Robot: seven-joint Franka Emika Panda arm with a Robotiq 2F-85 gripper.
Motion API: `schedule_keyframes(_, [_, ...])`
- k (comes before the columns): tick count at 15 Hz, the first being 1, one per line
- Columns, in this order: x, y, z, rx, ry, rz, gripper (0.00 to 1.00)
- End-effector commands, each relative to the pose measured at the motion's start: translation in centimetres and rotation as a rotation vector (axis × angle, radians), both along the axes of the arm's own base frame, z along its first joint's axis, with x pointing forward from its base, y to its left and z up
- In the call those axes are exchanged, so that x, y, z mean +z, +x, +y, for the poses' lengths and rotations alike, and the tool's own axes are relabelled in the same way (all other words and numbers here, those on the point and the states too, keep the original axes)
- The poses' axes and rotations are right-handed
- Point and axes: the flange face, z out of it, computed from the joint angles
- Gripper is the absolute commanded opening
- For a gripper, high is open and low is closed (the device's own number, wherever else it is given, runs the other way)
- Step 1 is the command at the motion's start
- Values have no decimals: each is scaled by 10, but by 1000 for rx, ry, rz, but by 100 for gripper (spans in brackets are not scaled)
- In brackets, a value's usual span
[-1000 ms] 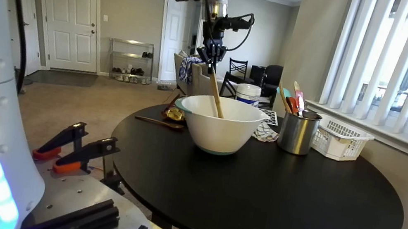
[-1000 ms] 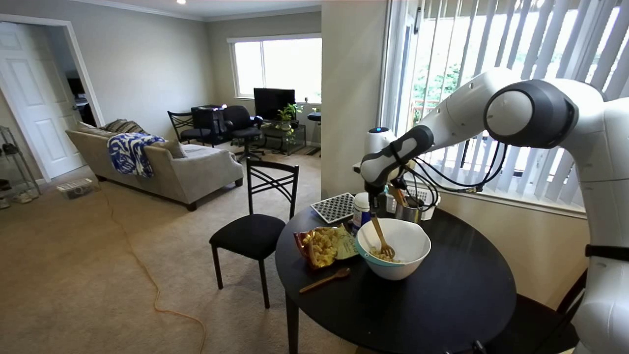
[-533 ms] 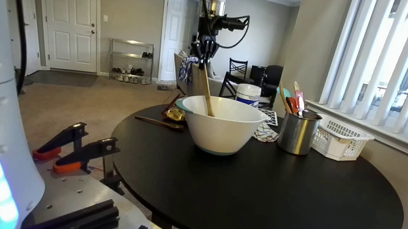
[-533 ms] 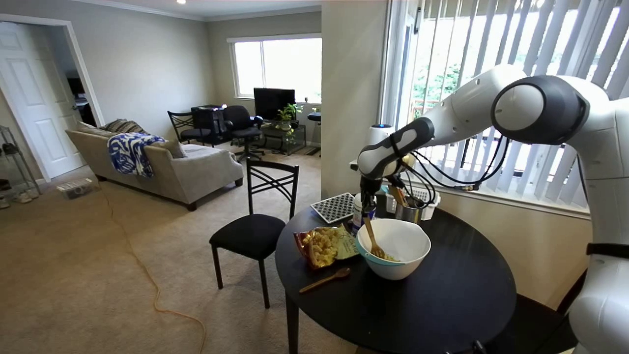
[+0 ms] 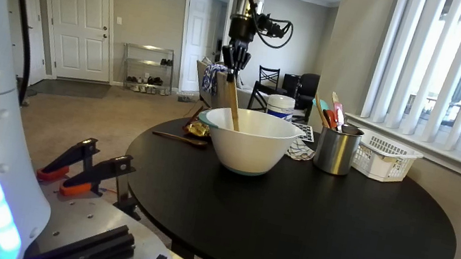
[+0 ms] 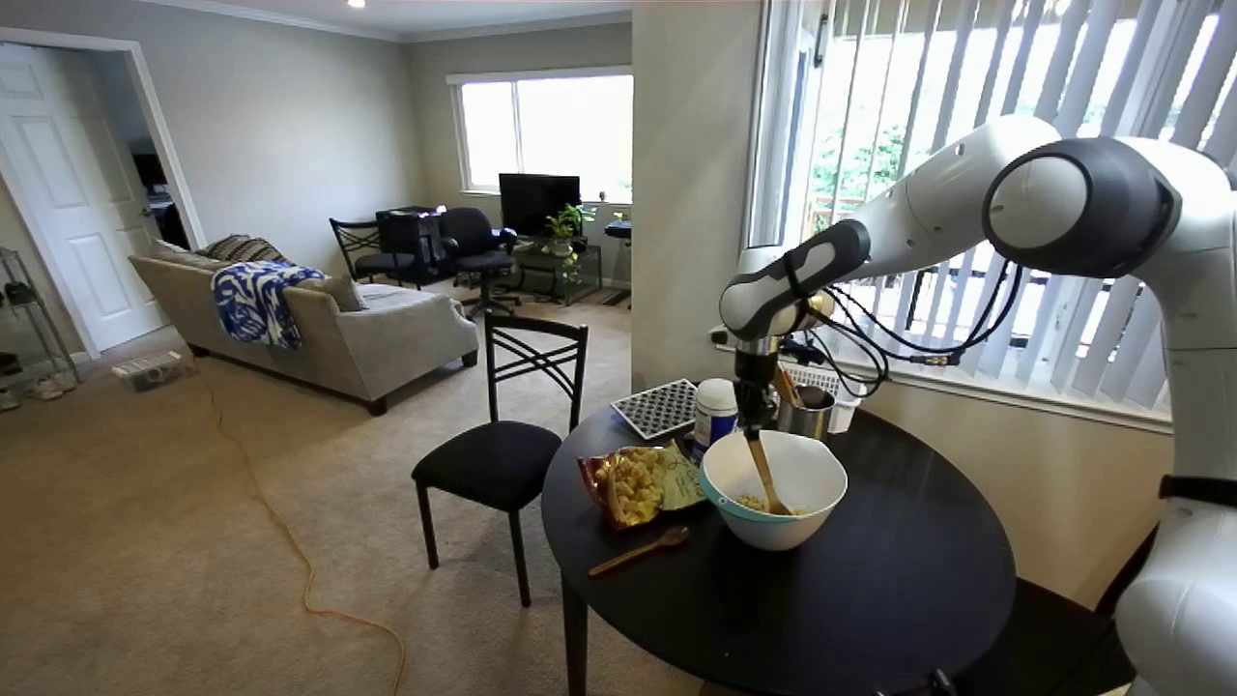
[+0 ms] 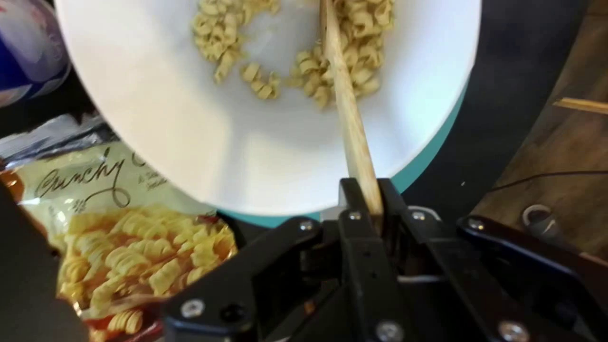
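Observation:
My gripper [image 7: 369, 185] is shut on the handle of a wooden fork-like utensil [image 7: 351, 123]. The gripper is above the rim of a white bowl [image 7: 156, 95] with a teal base and edge. The utensil slants down into the bowl, its head among small curled pasta-like pieces [image 7: 361, 57] at the bottom. In both exterior views the gripper [image 5: 231, 75] [image 6: 753, 433] is over the bowl [image 5: 250, 152] [image 6: 773, 532], holding the utensil [image 5: 234, 106] [image 6: 763, 474]. An open snack bag [image 7: 142, 251] [image 6: 633, 483] lies beside the bowl. A wooden spoon [image 6: 638, 551] [image 5: 180, 138] lies on the table.
Near the bowl on the round black table [image 5: 314, 220] stand a white-lidded tub [image 5: 280, 105] [image 6: 715, 411], a steel utensil holder [image 5: 336, 153] and a white basket [image 5: 388, 160]. A patterned cloth [image 5: 300, 151] lies behind the bowl. A black chair [image 6: 498, 464] stands beside the table.
The gripper and utensil first swung left in both exterior views, then partly back right in one and further right in the other. The utensil's head shifted inside the bowl. The grip held.

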Motion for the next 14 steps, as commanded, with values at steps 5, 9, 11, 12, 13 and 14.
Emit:
schedule_keyframes(5, [15, 3, -21, 49, -220, -23, 3])
schedule_keyframes(9, [29, 22, -2, 40, -195, -126, 3])
schedule_keyframes(11, [37, 31, 12, 38, -146, -185, 3])
schedule_keyframes(12, [41, 34, 20, 37, -116, -212, 3])
schedule_keyframes(13, [44, 36, 25, 38, -95, -232, 3])
schedule_keyframes(14, [46, 37, 30, 39, -68, -247, 3])
